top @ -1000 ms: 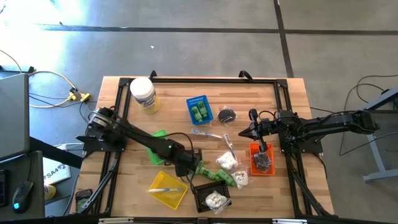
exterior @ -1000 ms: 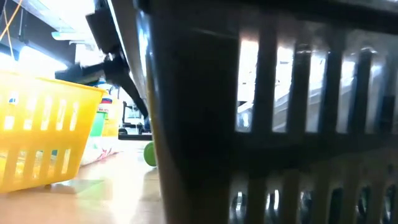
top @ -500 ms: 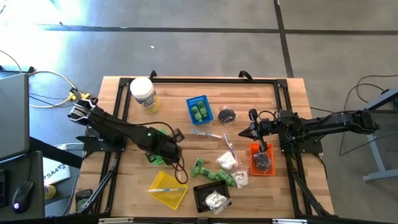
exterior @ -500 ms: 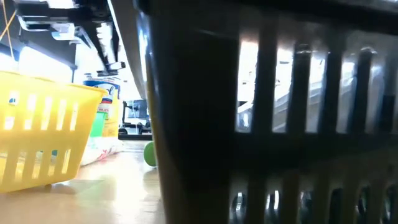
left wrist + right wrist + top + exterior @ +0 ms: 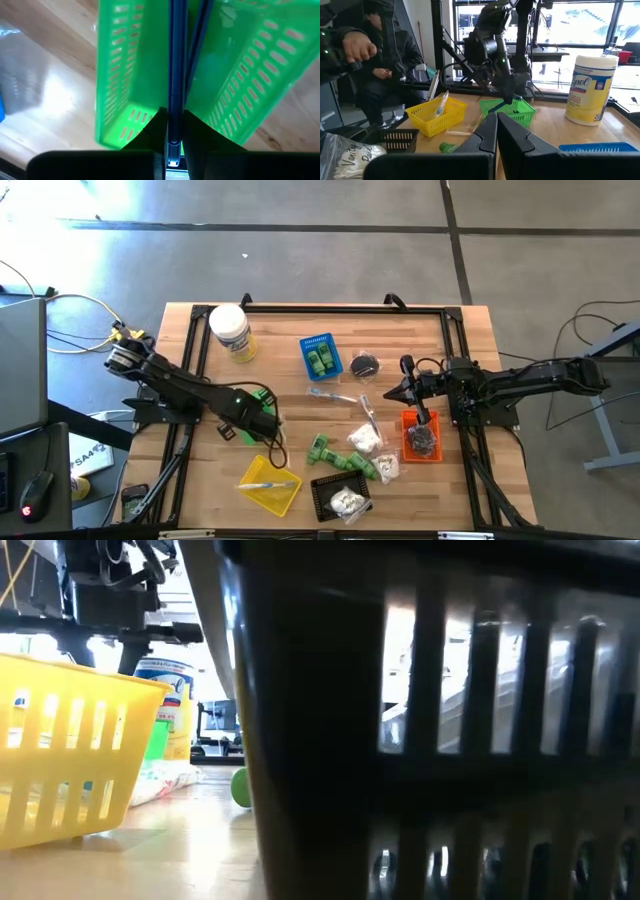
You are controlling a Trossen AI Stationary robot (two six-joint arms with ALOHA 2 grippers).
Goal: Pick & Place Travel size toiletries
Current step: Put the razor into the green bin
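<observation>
My left gripper (image 5: 265, 412) hangs over the green mesh basket (image 5: 257, 393), shut on a thin blue stick (image 5: 175, 60). My right gripper (image 5: 392, 394) waits shut beside the orange basket (image 5: 421, 442), which has small black pieces in it. Loose on the table lie green bottles (image 5: 325, 450), white packets (image 5: 363, 440) and pale sticks (image 5: 336, 395). The blue basket (image 5: 319, 356) has two green bottles in it. A packet lies in the black basket (image 5: 341, 498), and a stick in the yellow basket (image 5: 270, 482). My left gripper pinches the thin blue stick between its two fingers (image 5: 192, 127) at one end (image 5: 173, 117), coming from above. The stick runs on past the fingertips, along them, over the inside of the green basket (image 5: 125, 75). Whether its free end touches the basket I cannot tell.
A big white jar with a yellow label (image 5: 231, 332) stands at the far left of the table. A clear bag with a black piece (image 5: 365, 365) lies near the blue basket. In the right wrist view a seated person (image 5: 375, 60) shows beyond the table's left side.
My left gripper has moved from beside the black basket toward the table's left and far side, carrying the blue stick, and now hangs over the green basket. The right arm has kept still.
</observation>
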